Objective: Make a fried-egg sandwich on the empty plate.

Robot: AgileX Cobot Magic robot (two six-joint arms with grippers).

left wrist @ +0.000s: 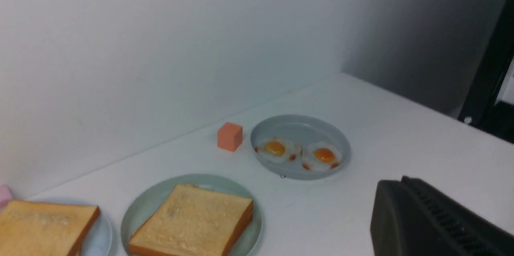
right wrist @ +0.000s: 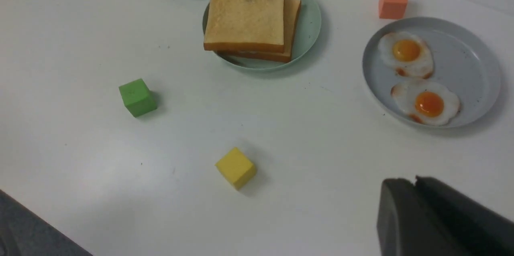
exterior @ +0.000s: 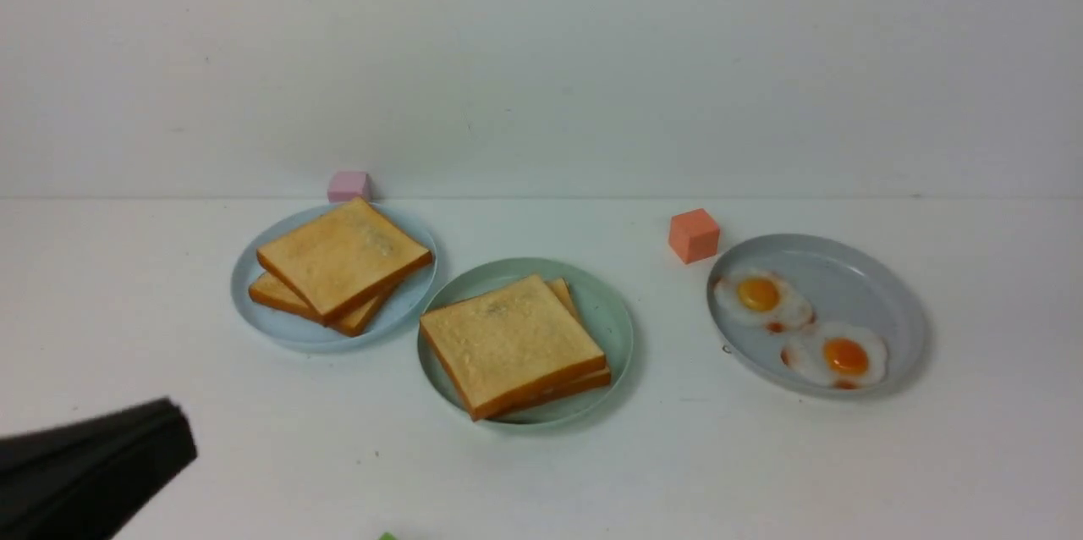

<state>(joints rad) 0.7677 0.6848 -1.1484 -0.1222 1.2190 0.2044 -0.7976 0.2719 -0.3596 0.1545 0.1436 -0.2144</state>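
The pale mint-green plate [exterior: 613, 311] [right wrist: 311, 19] sits mid-table with two toast slices [exterior: 512, 341] [right wrist: 245, 17] stacked on it, the top one slightly askew. What lies between the slices is hidden. My left gripper [exterior: 173, 430] [left wrist: 401, 181] is shut and empty, raised at the near left, well away from the plate. In the right wrist view my right gripper [right wrist: 413, 179] is shut with nothing in it, above bare table near the egg plate. It is out of the front view.
A light blue plate [exterior: 288, 328] at the left holds two more toast slices [exterior: 343, 256]. A grey-blue plate [exterior: 846, 269] at the right holds two fried eggs [exterior: 759, 296]. Small cubes stand about: pink [exterior: 349, 184], orange [exterior: 694, 235], green [right wrist: 137, 97], yellow [right wrist: 236, 167].
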